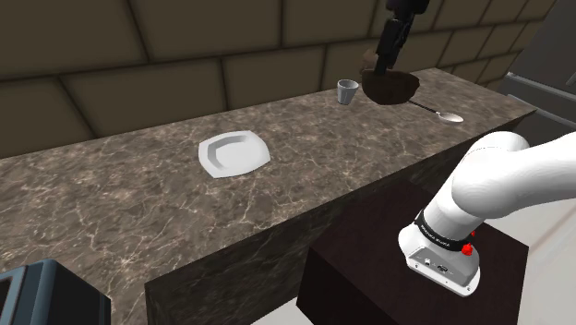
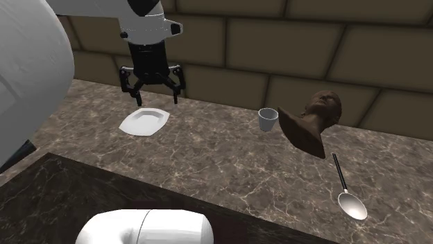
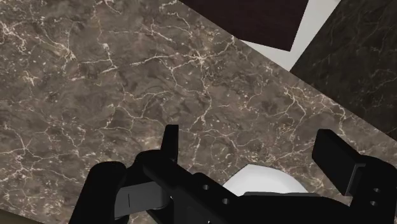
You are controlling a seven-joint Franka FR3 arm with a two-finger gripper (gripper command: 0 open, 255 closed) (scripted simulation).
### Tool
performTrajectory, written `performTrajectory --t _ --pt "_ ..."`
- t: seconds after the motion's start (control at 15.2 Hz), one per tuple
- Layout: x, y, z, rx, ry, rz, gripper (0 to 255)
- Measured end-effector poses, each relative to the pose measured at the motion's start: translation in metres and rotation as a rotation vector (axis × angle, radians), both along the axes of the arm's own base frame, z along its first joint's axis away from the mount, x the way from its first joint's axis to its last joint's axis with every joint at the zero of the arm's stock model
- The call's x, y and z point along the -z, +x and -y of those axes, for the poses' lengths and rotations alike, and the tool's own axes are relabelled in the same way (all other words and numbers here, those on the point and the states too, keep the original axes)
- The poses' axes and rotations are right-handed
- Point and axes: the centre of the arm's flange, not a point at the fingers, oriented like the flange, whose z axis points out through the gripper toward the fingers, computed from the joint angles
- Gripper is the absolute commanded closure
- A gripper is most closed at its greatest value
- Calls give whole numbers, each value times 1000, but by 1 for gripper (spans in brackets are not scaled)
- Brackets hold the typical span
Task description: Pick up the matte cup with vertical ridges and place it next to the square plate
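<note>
No text, label, brand, number or sign can be read here except the brand name on the black band at the robot arm's base.

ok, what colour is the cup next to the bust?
The cup is plain pale grey, near white, with no printed pattern. It shows best in the second exterior view.

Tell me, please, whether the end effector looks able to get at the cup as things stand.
Probably yes: the end effector hangs open and empty above the counter, and the upright cup is clear from above. The bust stands close beside it, so one side looks tight.
</note>
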Motion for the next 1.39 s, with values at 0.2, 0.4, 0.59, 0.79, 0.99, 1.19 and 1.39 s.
performTrajectory --t 0.2,0.4,0.59,0.79,0.99,1.19,1.39 --pt "9 10 8 2 -7 -3 0" --pt "25 29 29 6 -23 -9 0" --pt "45 56 53 10 -40 -16 0" --pt "64 81 76 13 -58 -22 0" --pt "87 104 97 17 -76 -29 0" --pt "102 129 125 21 -94 -35 0" --pt "124 149 147 24 -111 -42 0"
